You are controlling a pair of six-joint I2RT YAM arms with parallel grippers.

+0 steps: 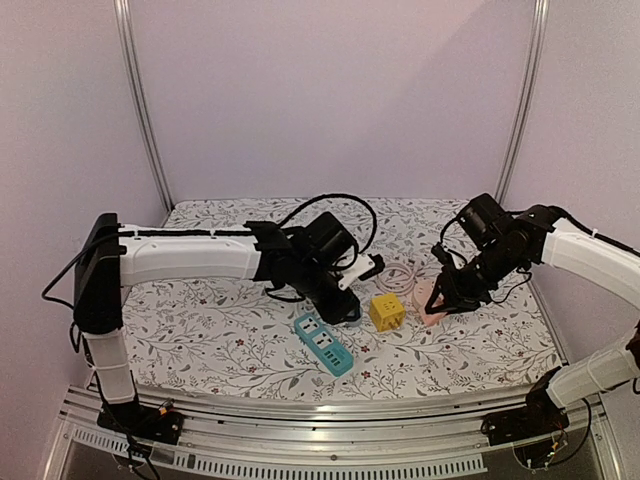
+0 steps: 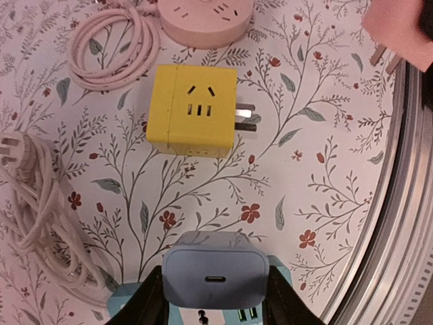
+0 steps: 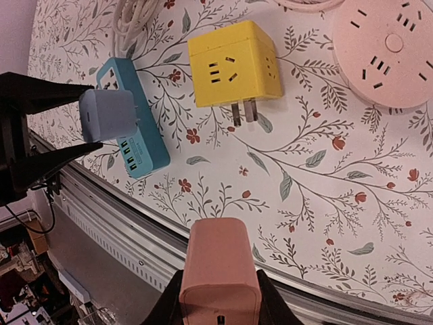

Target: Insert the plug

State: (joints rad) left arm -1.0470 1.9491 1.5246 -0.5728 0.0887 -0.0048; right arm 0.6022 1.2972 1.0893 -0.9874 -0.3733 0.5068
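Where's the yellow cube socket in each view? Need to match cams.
Top external: yellow cube socket mid-table, between the two arms.
Left wrist: upper centre, prongs pointing right.
Right wrist: top centre, prongs pointing down.
Shared landmark: pink round socket next to it.

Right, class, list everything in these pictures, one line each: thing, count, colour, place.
yellow plastic cube adapter: one, yellow, mid-table.
teal plastic power strip: one, teal, near the front rail.
pink round plastic socket hub: one, pink, right of the cube.
pink coiled cable: one, pink, beside the hub.
white bundled cable: one, white, beyond the strip.
blue-grey plastic charger block: one, blue-grey, held over the strip.
pink plastic charger block: one, pink, held off the table.
floral tablecloth: one, white, covering the table.
metal rail: one, silver, front edge.
left arm's fingers: two, black, gripping the blue-grey block.
right arm's fingers: two, black, gripping the pink block.
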